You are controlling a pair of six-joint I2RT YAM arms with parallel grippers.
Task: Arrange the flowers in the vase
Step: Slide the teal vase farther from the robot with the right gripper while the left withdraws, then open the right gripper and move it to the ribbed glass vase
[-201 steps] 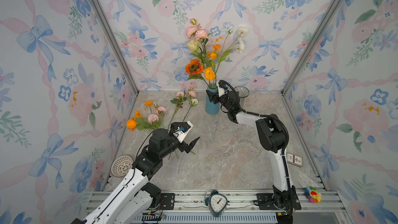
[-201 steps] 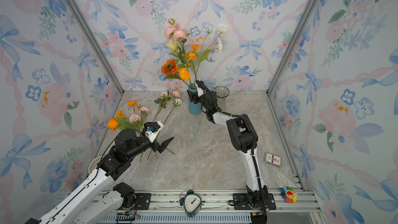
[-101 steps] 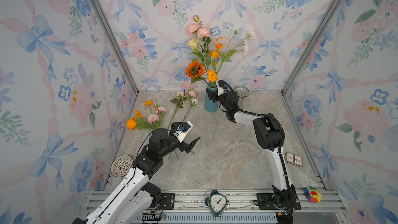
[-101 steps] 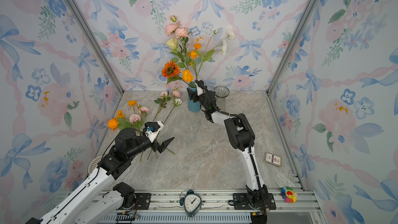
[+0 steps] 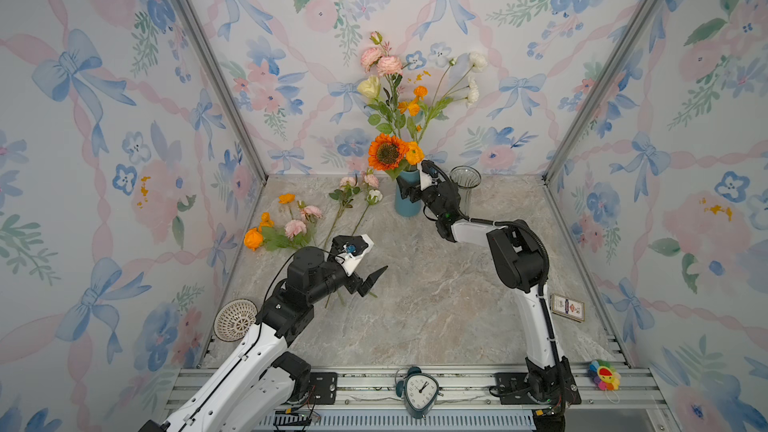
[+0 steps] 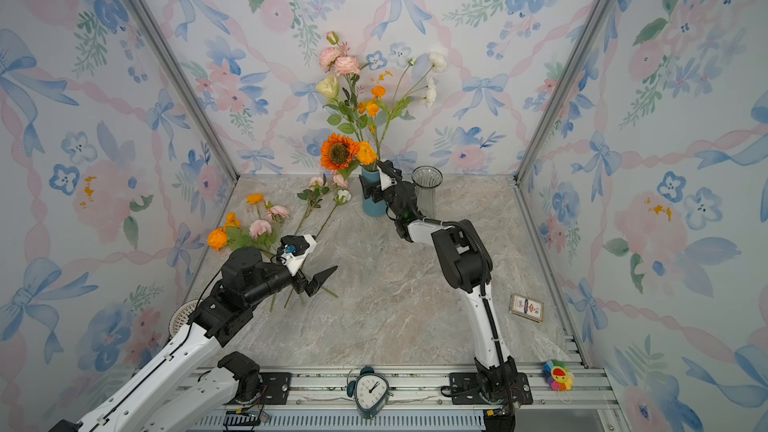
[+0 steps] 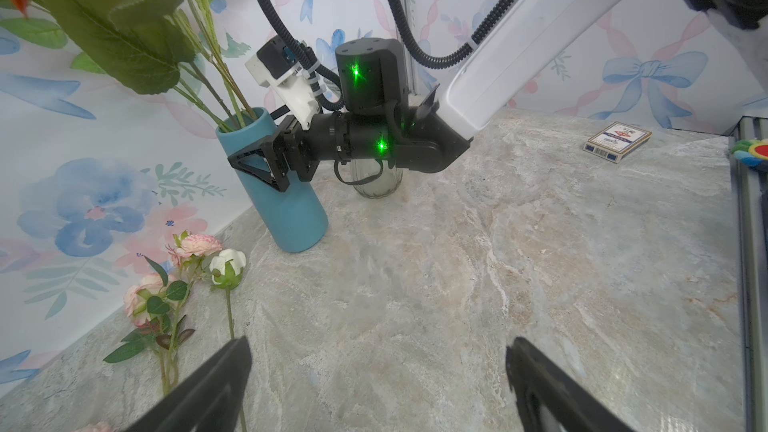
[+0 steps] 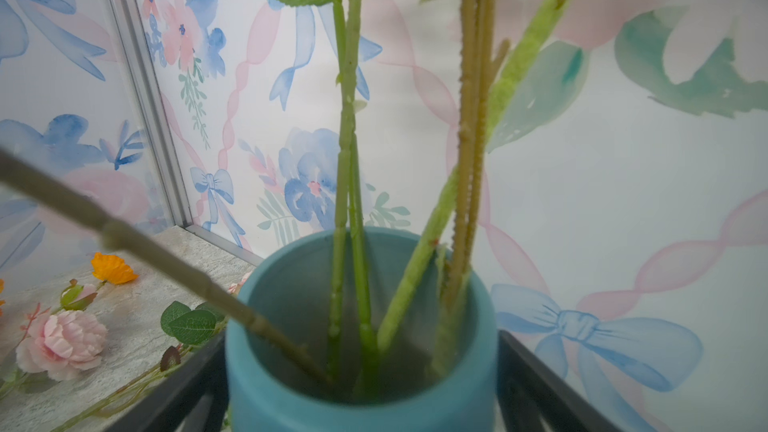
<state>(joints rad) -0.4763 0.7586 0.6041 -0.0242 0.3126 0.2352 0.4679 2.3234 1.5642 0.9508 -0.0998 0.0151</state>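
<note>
The vase (image 5: 407, 209) is a blue cylinder at the back of the table, seen in both top views (image 6: 374, 209). It holds several flowers: an orange sunflower (image 5: 387, 152), pink peonies, a cream rose, orange poppies and white roses. Their green stems (image 8: 347, 201) stand inside it. My right gripper (image 5: 409, 195) is open, with its jaws on either side of the vase's upper part (image 8: 361, 413). More flowers lie flat at the left: pink peonies (image 5: 294, 227), orange poppies (image 5: 253, 238) and a white bud (image 7: 227, 263). My left gripper (image 5: 368, 280) hovers open and empty over their stem ends (image 7: 378, 347).
A clear glass vase (image 5: 465, 184) stands just right of the blue one. A card box (image 5: 567, 307) lies near the right wall. A white woven basket (image 5: 235, 320) is at the front left. An alarm clock (image 5: 419, 392) and a colourful toy (image 5: 604, 375) sit on the front rail.
The white roses in the vase have swung to the right. My right gripper has shifted slightly at the vase. The left arm has not moved.
</note>
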